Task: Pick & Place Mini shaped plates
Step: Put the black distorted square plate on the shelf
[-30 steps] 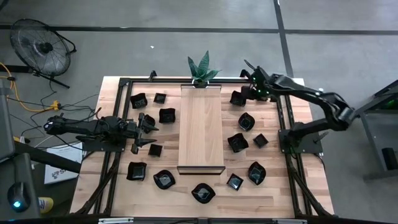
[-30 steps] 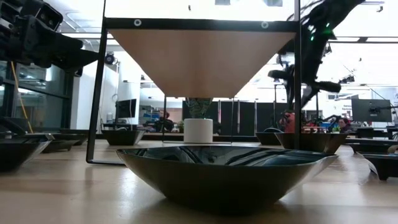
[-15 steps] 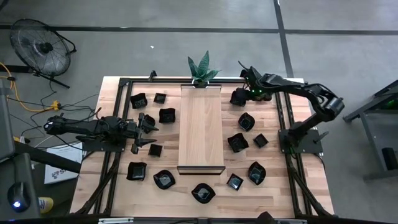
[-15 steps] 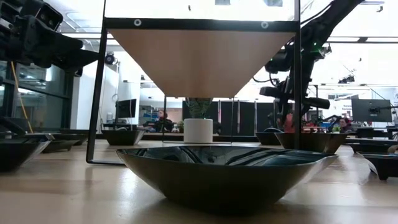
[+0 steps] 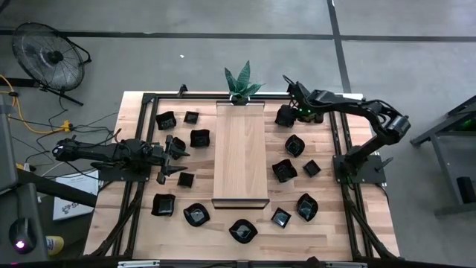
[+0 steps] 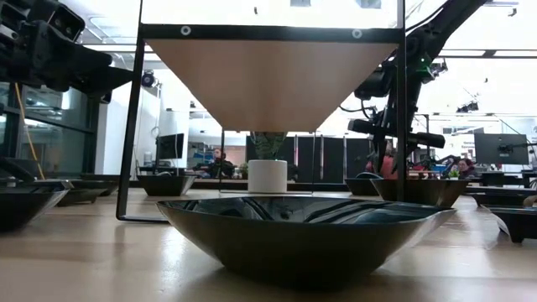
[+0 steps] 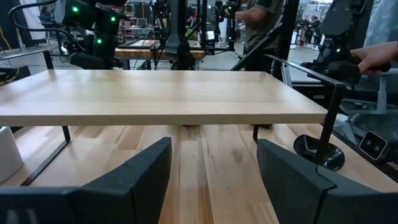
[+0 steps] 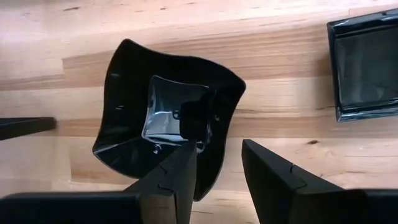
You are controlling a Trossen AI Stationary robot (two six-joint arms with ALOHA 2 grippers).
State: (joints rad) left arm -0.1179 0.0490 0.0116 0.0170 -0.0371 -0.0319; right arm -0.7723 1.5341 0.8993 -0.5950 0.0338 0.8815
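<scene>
Plates are scattered on the surface either side of the raised wooden board, presumably staged for moving onto it. Right end effector hangs over the wavy-rimmed plate at the far right corner, fingers spread, one finger over its rim, one outside; nothing pinched yet. Left end effector waits, spread and empty, beside the left-side plates.

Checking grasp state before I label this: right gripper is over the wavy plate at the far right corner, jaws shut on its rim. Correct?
Not quite. The right gripper is over that wavy plate, but its jaws are open, straddling the rim without clamping it, as the right wrist view shows. Location is right: far right corner in the high view.
</scene>
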